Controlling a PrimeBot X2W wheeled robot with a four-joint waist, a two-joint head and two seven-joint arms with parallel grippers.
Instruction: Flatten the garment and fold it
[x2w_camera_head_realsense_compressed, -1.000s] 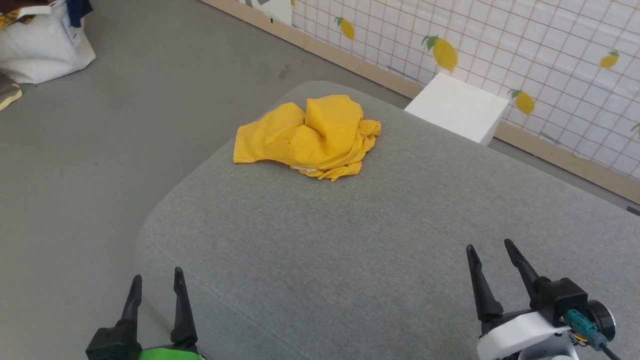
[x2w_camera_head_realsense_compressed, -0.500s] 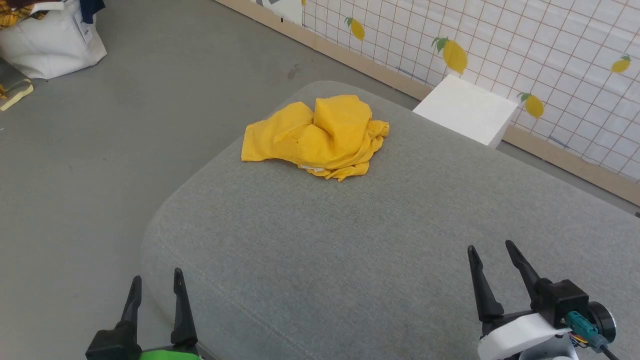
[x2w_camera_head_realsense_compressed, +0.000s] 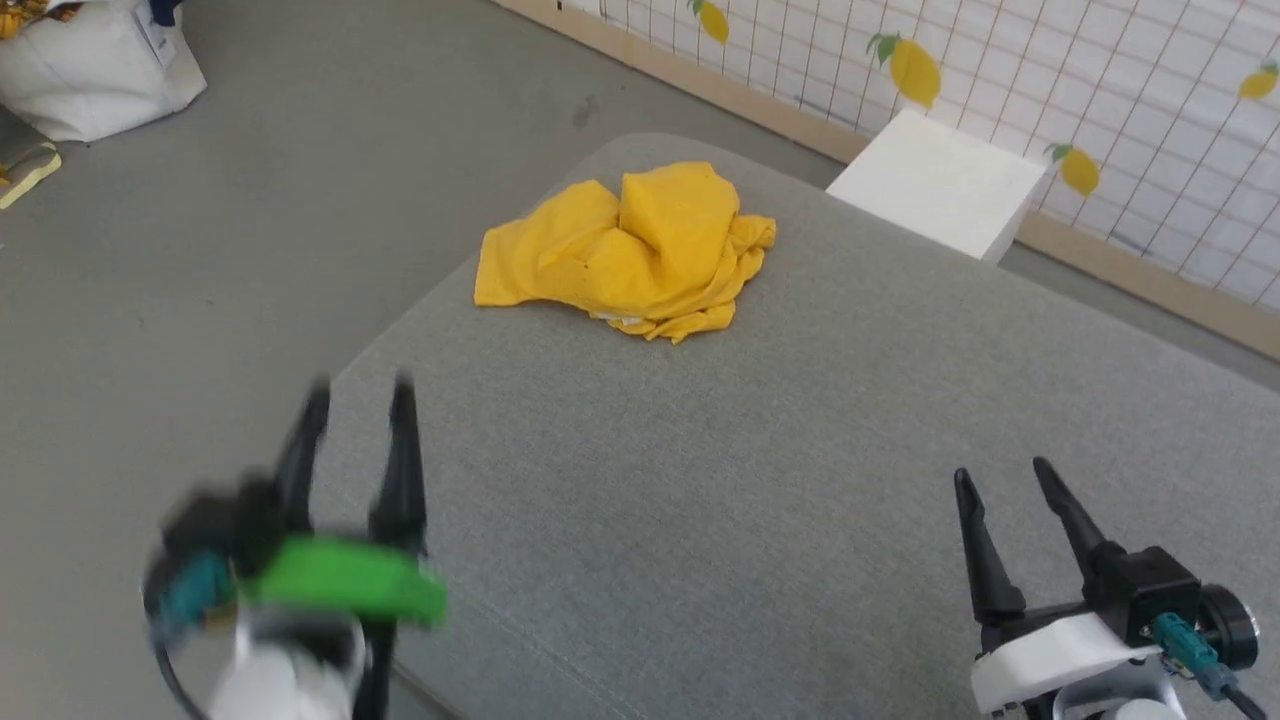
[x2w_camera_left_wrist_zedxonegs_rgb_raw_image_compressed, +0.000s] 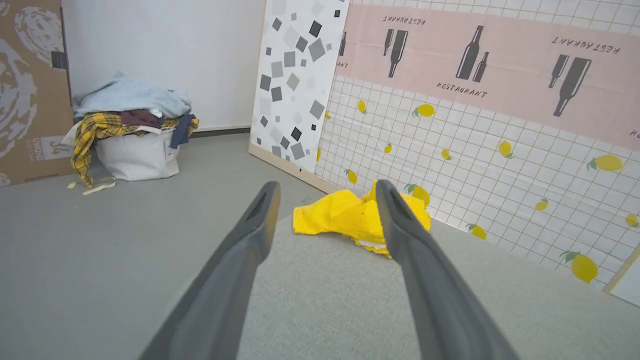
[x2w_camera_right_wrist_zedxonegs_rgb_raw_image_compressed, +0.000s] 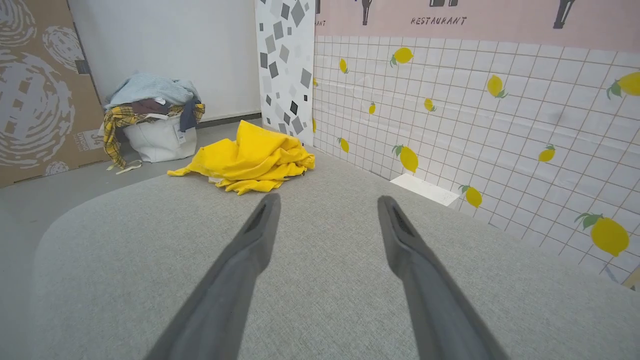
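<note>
The garment (x2w_camera_head_realsense_compressed: 625, 250) lies in a crumpled yellow heap on the far part of the grey fabric tabletop (x2w_camera_head_realsense_compressed: 700, 520), close to the rounded far-left corner. One fold stands up as a blocky peak in the middle, a flatter flap spreads to the left, and a sliver of white shows at its near edge.

Beyond the tabletop's far edge sits a white block (x2w_camera_head_realsense_compressed: 935, 185), just in front of a wall panel (x2w_camera_head_realsense_compressed: 1120, 90) of white grid printed with lemons. The grey floor (x2w_camera_head_realsense_compressed: 250, 200) runs to the left. On it, well apart from the tabletop, stands a white bag (x2w_camera_left_wrist_zedxonegs_rgb_raw_image_compressed: 137, 155) piled with clothes, next to a brown cardboard sheet (x2w_camera_left_wrist_zedxonegs_rgb_raw_image_compressed: 27, 90).

The left tool (x2w_camera_head_realsense_compressed: 360, 392) hovers over the tabletop's near-left edge, blurred in the head view. Its two dark fingers are spread wide and point toward the garment, well short of it. The right tool (x2w_camera_head_realsense_compressed: 1002, 472) sits at the lower right above the tabletop, fingers likewise wide apart and well apart from the garment.
</note>
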